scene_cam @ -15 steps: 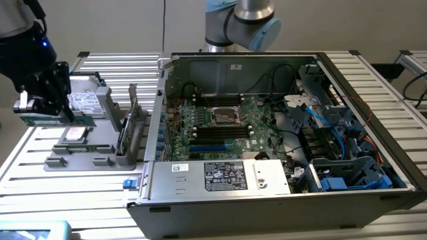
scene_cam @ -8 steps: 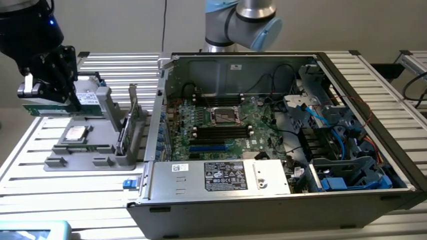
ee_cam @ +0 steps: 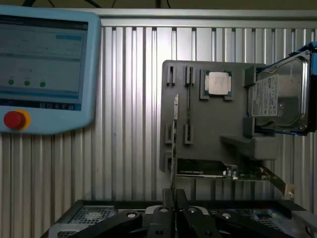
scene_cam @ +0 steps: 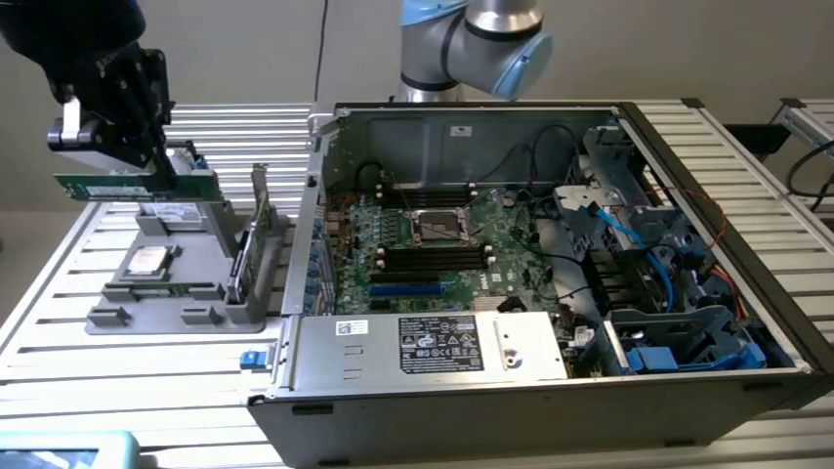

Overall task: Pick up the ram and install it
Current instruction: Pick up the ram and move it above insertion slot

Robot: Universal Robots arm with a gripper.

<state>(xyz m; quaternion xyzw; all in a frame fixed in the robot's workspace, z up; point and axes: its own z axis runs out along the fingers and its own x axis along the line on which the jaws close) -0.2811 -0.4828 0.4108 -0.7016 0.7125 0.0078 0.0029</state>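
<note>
A ribbed aluminium surface (scene_cam: pixel 156 362) carries an open computer case (scene_cam: pixel 548 391) along its edge on the exterior view's right, with the motherboard (scene_cam: pixel 431 244) exposed inside. A grey fixture tray (scene_cam: pixel 183 293) sits near the edge on the exterior view's left. The black end effector (scene_cam: pixel 159 168) hangs above the far end of that tray, its fingers (ee_cam: pixel 184 210) closed down to a narrow gap and pinching the ram (scene_cam: pixel 124 185). The ram is lifted clear of the tray, lying level with its long side running toward the case.

In the wrist view the ram (ee_cam: pixel 175 144) appears edge-on as a thin strip running out from between the fingertips, over the tray (ee_cam: pixel 208 129). On the tray rest a processor (ee_cam: pixel 216 83), a silver hard drive (ee_cam: pixel 280 94) standing on edge, and a green expansion card (ee_cam: pixel 208 168) with a metal bracket. A teach pendant (ee_cam: pixel 44 64) with a red button lies on the surface, apart from the tray.
</note>
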